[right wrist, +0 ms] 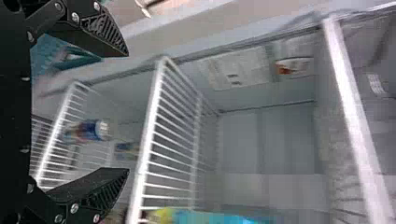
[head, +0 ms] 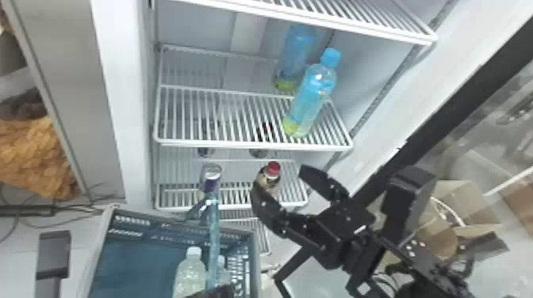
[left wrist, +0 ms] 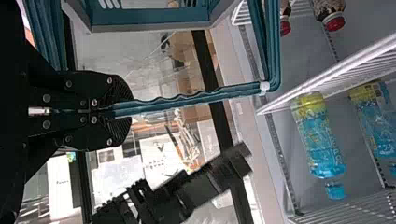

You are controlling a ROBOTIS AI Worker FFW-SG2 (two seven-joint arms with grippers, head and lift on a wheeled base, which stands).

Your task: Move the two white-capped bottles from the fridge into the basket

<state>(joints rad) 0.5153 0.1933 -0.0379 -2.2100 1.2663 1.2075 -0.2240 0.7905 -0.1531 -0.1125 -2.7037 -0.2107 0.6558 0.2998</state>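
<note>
Two white-capped bottles, one pale and one partly behind the handle, stand inside the blue-green basket. My left gripper is at the bottom edge of the head view; in the left wrist view the left gripper is shut on the basket handle. In front of the fridge's lower shelves, to the right of the basket, my right gripper is open with nothing held. The right wrist view has its fingers spread, the right gripper facing the shelves.
Two blue-capped bottles, the nearer and one behind, stand on the middle shelf. Lower down are a can and a red-capped bottle, the latter close beside the right gripper. The fridge's side frame rises behind the basket.
</note>
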